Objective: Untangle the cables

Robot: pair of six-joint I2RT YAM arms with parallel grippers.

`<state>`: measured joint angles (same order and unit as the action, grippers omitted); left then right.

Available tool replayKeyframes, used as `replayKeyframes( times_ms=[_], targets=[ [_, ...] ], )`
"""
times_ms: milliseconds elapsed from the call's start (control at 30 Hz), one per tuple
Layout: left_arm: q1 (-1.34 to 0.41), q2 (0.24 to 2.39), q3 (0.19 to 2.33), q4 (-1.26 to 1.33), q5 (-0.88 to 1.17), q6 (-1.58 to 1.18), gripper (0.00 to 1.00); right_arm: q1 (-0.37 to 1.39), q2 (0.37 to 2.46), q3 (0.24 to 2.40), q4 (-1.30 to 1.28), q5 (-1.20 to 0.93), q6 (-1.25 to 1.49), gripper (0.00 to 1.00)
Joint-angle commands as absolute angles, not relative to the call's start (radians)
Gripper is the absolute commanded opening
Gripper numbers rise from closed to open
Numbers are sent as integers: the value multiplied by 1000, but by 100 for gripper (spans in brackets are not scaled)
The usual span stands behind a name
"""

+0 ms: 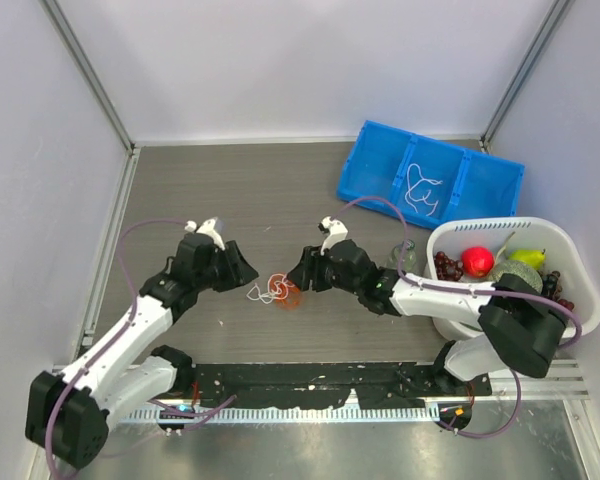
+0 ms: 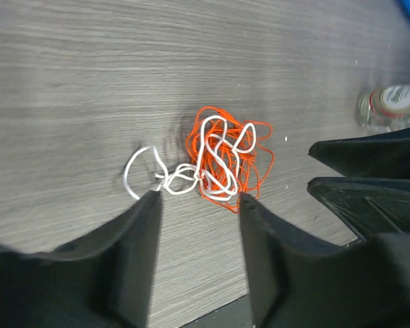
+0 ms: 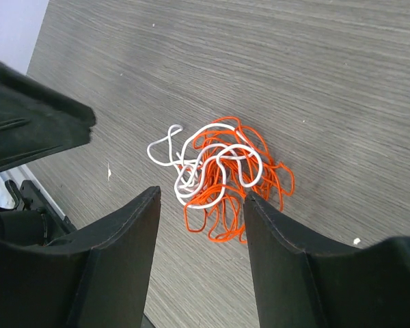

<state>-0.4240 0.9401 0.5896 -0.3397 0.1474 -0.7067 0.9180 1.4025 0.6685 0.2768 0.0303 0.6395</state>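
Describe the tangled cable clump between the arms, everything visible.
The cable clump is a small knot of thin, flexible cords: red-orange loops bunched tight, a white cord woven through them, one white loop trailing toward the left arm. It lies flat on the grey wood-grain table between the left pincer and right pincer, both open; neither grips it.

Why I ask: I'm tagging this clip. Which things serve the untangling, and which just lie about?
Job: orange-and-white cable tangle, left tool, right tool.
Lying about: blue bin, fruit basket, bottle.
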Motion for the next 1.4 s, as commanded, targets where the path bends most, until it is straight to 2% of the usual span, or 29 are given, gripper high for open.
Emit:
replayKeyframes(
  times_ms=[0, 133, 500, 633, 900, 1033, 1133, 1367],
  targets=[
    [-423, 810, 557, -391, 9, -836, 57, 934, 1449, 652, 399, 15, 681, 57],
    [-423, 798, 508, -439, -5, -966, 59, 948, 1488, 635, 454, 15, 701, 57],
    [-422, 977, 446, -380, 21, -1265, 56, 960, 1454, 609, 450, -3, 712, 55],
    [-422, 1054, 414, -318, 54, -1354, 54, 960, 1424, 598, 436, 51, 703, 55],
    [-410, 1192, 416, -206, 54, -1359, 37, 968, 1440, 621, 410, 43, 675, 56],
    [-397, 1186, 396, -186, 55, -1358, 12, 979, 1462, 640, 399, 48, 650, 56],
    [-391, 1135, 397, -216, 32, -1338, 0, 985, 1491, 656, 406, 38, 641, 58],
    [-390, 924, 445, -264, 46, -1194, 0, 1011, 1615, 733, 402, 100, 620, 61]
  ],
)
